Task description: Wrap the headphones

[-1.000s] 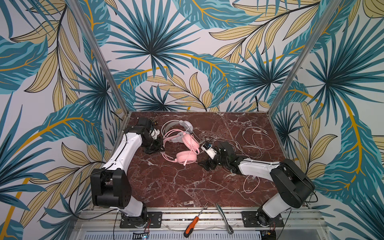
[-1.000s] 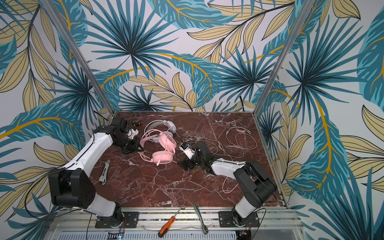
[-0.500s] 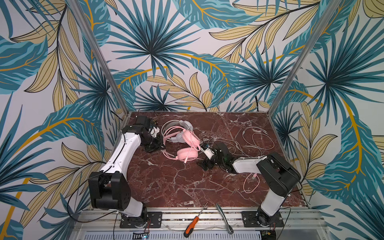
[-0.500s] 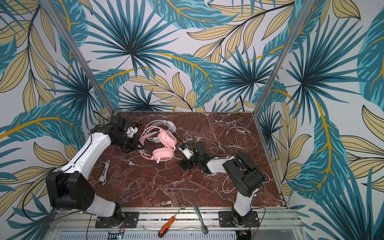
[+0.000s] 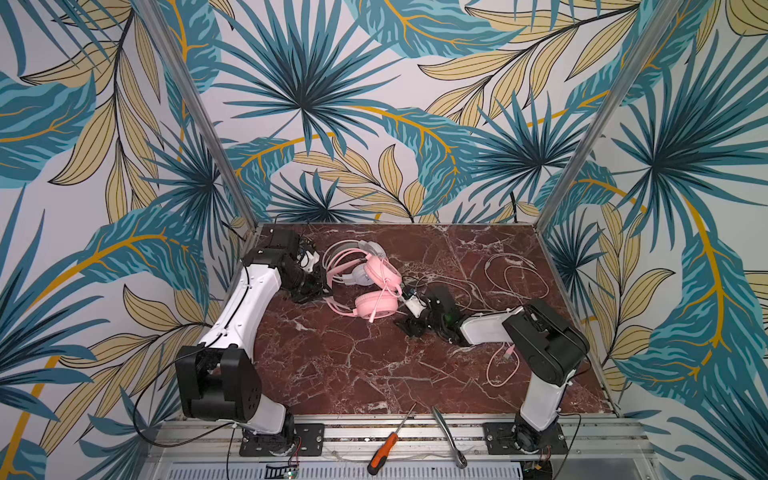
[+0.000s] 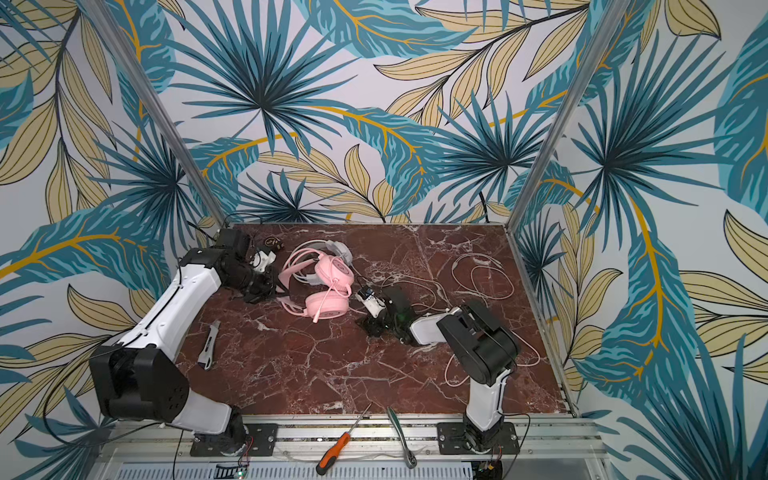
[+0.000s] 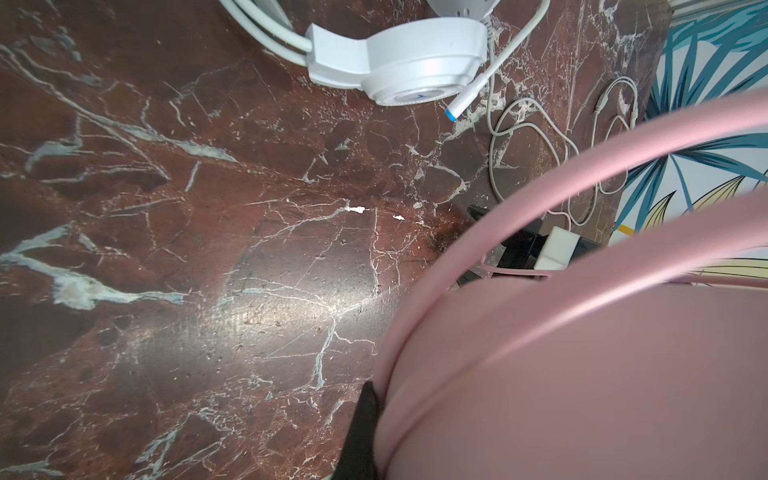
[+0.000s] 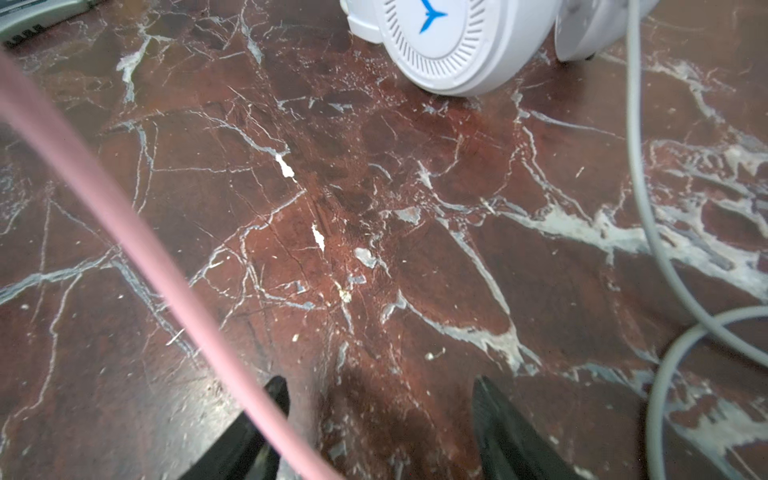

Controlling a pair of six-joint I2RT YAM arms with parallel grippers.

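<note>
The pink headphones (image 5: pixel 376 286) stand tilted on the marble at the back middle, with the white headphones (image 5: pixel 360 266) just behind them. My left gripper (image 5: pixel 321 287) is shut on the pink headband (image 7: pixel 540 332); only one black finger (image 7: pixel 365 415) shows beside it. To the right of the pink cups, my right gripper (image 5: pixel 410 325) sits low over the table and is open (image 8: pixel 380 386). The pink cable (image 8: pixel 124 208) crosses in front of one of its fingers, and nothing is pinched. The white cup (image 8: pixel 449 41) and the white cable (image 8: pixel 636 166) lie beyond the right gripper.
White cable loops (image 5: pixel 515 274) lie at the back right, and a pink cable loop (image 5: pixel 500 363) lies by the right arm's base. An orange screwdriver (image 5: pixel 384 451) and a ratchet (image 5: pixel 449 440) lie on the front rail. A grey tool (image 6: pixel 208 345) lies at the left.
The right arm's elbow has folded inward, its gripper has slid a little left and its jaws have narrowed. The left gripper has shifted the pink headphones slightly.
</note>
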